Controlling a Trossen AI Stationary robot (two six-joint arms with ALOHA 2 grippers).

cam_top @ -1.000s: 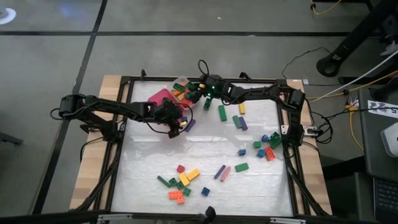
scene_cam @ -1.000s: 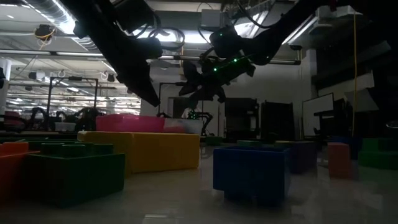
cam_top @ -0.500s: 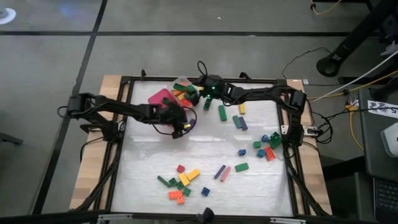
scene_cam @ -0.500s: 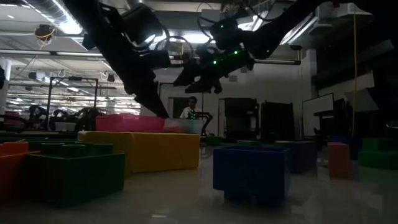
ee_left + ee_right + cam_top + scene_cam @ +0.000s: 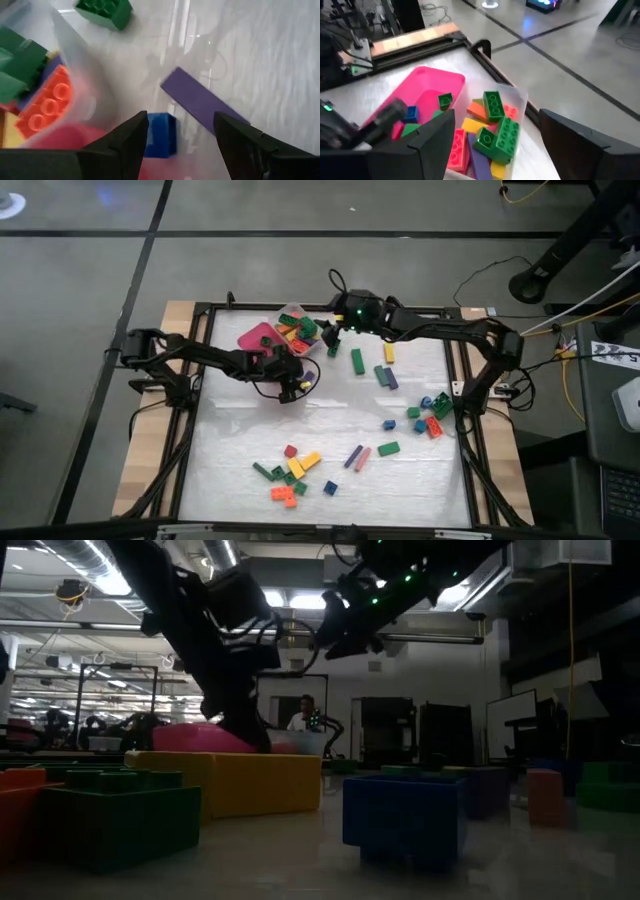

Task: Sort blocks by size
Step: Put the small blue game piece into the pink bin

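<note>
End effectors (image 5: 179,131) (image 5: 497,135) open, empty

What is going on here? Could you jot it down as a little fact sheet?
Left gripper: jaws open, empty, above a purple bar and small blue brick, beside the pink tray
Right gripper: jaws open, empty, beside the clear tray
Clear tray contents: long bricks
Loose bricks: many, scattered on the table
</note>
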